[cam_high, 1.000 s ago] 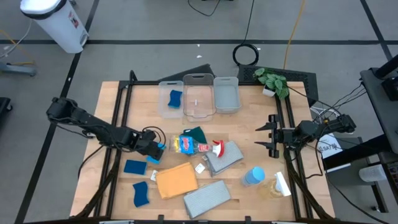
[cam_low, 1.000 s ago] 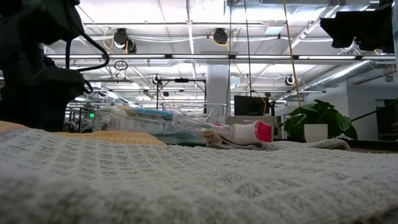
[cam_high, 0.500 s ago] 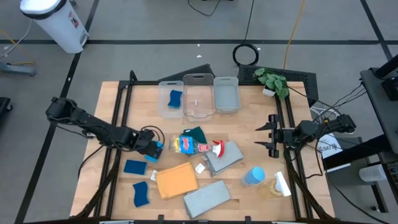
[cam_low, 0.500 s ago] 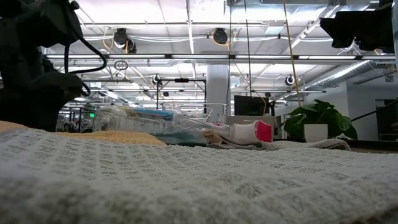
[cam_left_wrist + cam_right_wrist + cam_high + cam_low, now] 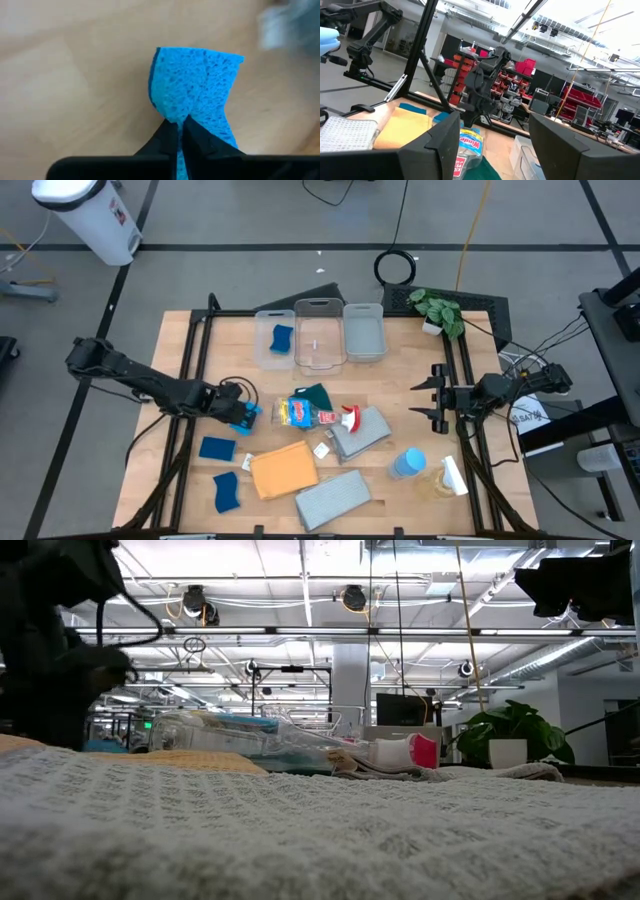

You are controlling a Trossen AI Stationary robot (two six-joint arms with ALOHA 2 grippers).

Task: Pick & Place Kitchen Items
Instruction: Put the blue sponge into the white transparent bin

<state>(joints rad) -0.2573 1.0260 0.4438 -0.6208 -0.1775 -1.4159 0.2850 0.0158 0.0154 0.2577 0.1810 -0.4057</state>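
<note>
Left gripper (image 5: 180, 131): fingers pinched tight on a small blue sponge (image 5: 197, 87), over the worktop's (image 5: 400, 380) left side.
Right gripper (image 5: 424, 400): fingers spread, holding nothing, at the right edge.
Left bin (image 5: 262, 348): holds another blue sponge (image 5: 282, 338).

A bright blue, porous sponge (image 5: 195, 90) is seen over pale wood table (image 5: 400, 395). An orange cloth (image 5: 283, 471) and grey waffle-weave cloths (image 5: 333, 498) are shown, with a dark-green cloth (image 5: 316, 394) (partly covered). A red top is borne by the clear spray bottle (image 5: 318, 417).
</note>
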